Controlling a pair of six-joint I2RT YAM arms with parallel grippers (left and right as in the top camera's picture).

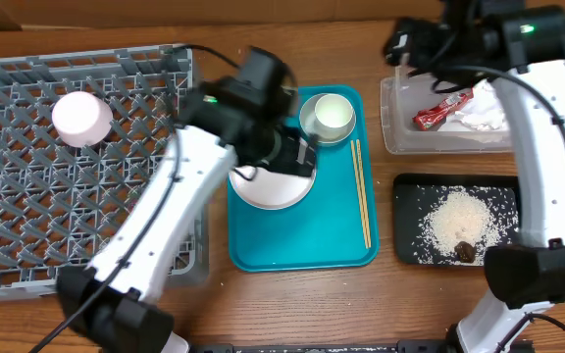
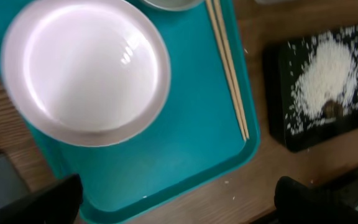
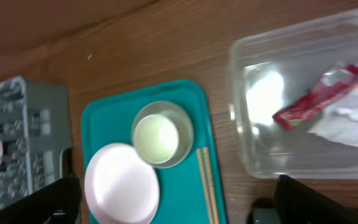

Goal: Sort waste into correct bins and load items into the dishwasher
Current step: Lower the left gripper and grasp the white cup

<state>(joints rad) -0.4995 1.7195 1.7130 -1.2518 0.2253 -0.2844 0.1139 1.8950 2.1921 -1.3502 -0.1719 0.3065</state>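
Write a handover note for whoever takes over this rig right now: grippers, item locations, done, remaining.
Left gripper: open, empty, above the white plate on the teal tray.
Right gripper: open, empty, near the clear tub.
Done: red wrapper and napkin in the tub; rice and brown lump on the black tray; cup in the grey rack.
To do: plate, bowl and chopsticks, all on the teal tray, go into the rack.
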